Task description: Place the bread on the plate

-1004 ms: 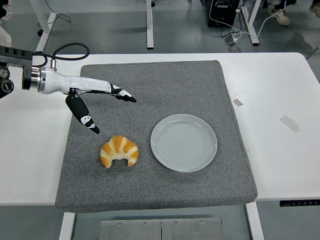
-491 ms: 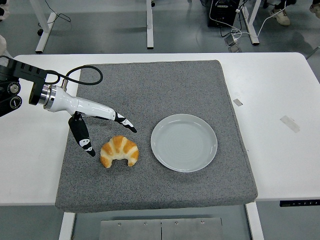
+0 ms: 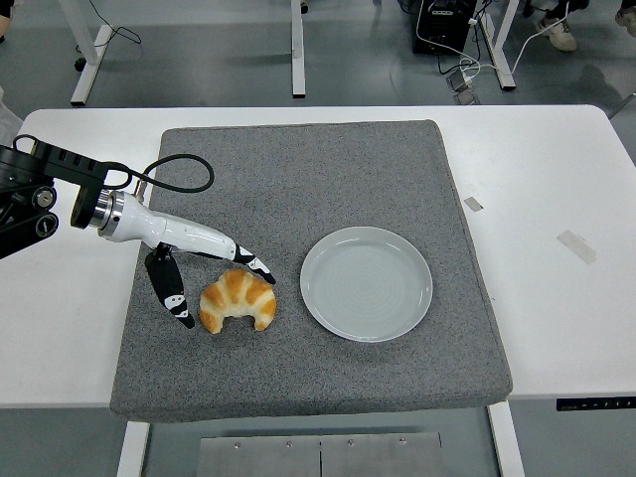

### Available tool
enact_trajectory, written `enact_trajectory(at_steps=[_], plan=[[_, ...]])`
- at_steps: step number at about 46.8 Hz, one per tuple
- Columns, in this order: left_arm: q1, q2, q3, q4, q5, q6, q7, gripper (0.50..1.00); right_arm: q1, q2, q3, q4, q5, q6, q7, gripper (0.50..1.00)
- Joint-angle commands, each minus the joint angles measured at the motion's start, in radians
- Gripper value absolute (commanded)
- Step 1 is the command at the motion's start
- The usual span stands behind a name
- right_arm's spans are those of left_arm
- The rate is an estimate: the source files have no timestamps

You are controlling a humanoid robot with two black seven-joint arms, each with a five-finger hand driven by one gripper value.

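- The bread (image 3: pixel 238 301) lay on the grey mat (image 3: pixel 328 179), left of the empty plate (image 3: pixel 366 283), not on it.
- I had my left hand (image 3: pixel 204 273) straddling the bread, fingers (image 3: pixel 176 298) spread either side, gripping nothing; contact I couldn't tell.
- My right arm was out of view.

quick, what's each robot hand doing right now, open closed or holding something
Left robot hand: open, fingers spread to either side of the croissant on the grey mat, not gripping it yet.
Right robot hand: not in view.
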Motion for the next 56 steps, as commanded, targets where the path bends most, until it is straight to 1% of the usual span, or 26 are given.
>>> enact_trajectory(at_steps=[1,8,16,36,42,46,49,56], plan=[[0.008,-0.013,0.0,0.004,0.0,0.023,0.0,0.969,0.0,0.0,0.0,0.0,-0.001,0.0,0.0,1.0],[0.016,-0.039,0.001,0.02,0.0,0.075,0.0,0.96,0.0,0.0,0.0,0.0,-0.001,0.0,0.0,1.0],[0.02,-0.048,0.009,0.028,0.0,0.097,0.0,0.945,0.0,0.0,-0.001,0.0,0.001,0.0,0.0,1.0],[0.051,-0.072,0.015,0.051,0.019,0.115,0.003,0.937,0.0,0.0,-0.001,0.0,-0.001,0.0,0.0,1.0],[0.068,-0.074,0.015,0.06,0.034,0.121,0.011,0.925,0.0,0.0,-0.001,0.0,-0.001,0.0,0.0,1.0],[0.076,-0.088,0.015,0.068,0.042,0.127,0.014,0.901,0.0,0.0,-0.001,-0.001,0.001,0.0,0.0,1.0],[0.079,-0.095,0.015,0.069,0.049,0.129,0.014,0.869,0.0,0.0,-0.001,-0.001,-0.001,0.0,0.0,1.0],[0.077,-0.102,0.015,0.088,0.06,0.147,0.016,0.746,-0.002,0.0,-0.001,-0.001,-0.001,0.0,-0.001,1.0]])
